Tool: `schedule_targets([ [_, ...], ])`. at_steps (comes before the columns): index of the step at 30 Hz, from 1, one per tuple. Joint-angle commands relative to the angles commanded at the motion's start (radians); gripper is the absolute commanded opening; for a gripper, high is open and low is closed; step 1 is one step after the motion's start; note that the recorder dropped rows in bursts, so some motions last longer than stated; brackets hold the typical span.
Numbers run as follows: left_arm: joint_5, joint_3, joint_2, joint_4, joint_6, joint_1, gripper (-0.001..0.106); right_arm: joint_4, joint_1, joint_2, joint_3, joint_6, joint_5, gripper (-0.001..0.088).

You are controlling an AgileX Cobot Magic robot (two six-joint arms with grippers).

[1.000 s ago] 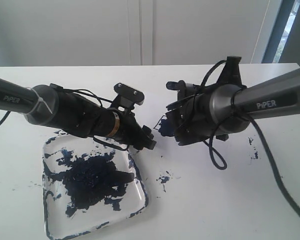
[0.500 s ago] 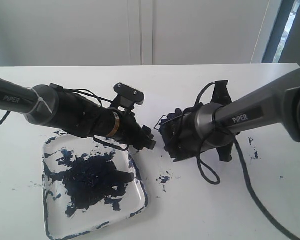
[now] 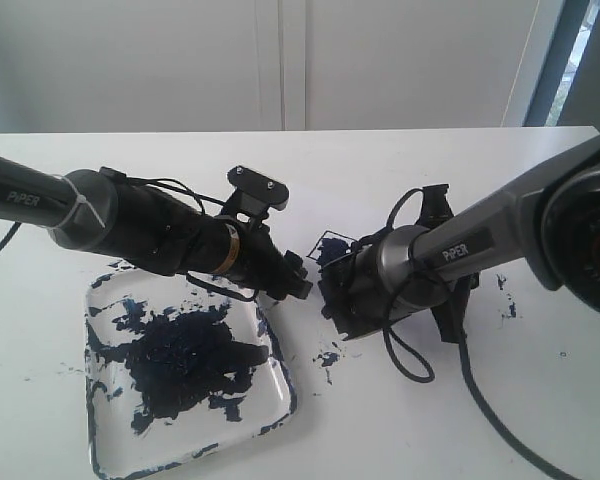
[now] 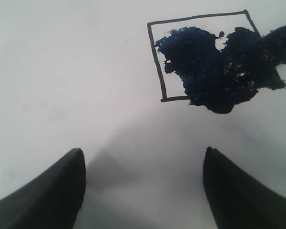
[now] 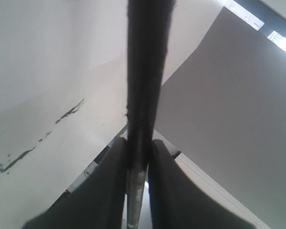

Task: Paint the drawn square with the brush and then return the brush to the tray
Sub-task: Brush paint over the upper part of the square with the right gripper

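Note:
The drawn square point(image 4: 168, 57), a thin black outline on white paper, holds a large dark blue smear that spills over one edge. In the exterior view the drawn square point(image 3: 327, 247) peeks out between the two grippers. My left gripper point(image 4: 143, 155) is open and empty, hovering just short of the square. My right gripper point(image 5: 139, 145) is shut on the brush point(image 5: 145, 81), whose black handle runs up between the fingers. In the exterior view the right gripper point(image 3: 332, 290) hangs low over the square. The tray point(image 3: 278, 398), with a blue-black blotch, lies under the left arm.
Blue splatters mark the white table near the tray point(image 3: 328, 357) and to the right of the right arm point(image 3: 506, 292). A black cable point(image 3: 410, 365) loops down from the right wrist. A wall stands behind the table's far edge.
The right arm has swung down and its wrist has rolled, bringing the gripper closer over the square. The left arm has stayed still.

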Motion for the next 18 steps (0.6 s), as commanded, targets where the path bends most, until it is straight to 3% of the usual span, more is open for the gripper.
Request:
schedule_targets([
  [6, 0.000, 0.000, 0.000, 0.000, 0.000, 0.000, 0.072, -0.010, -0.004, 0.003, -0.054, -0.027, 0.000, 0.0000],
  [18, 0.000, 0.000, 0.000, 0.000, 0.000, 0.000, 0.072, -0.013, -0.070, 0.032, -0.100, -0.084, 0.000, 0.0000],
])
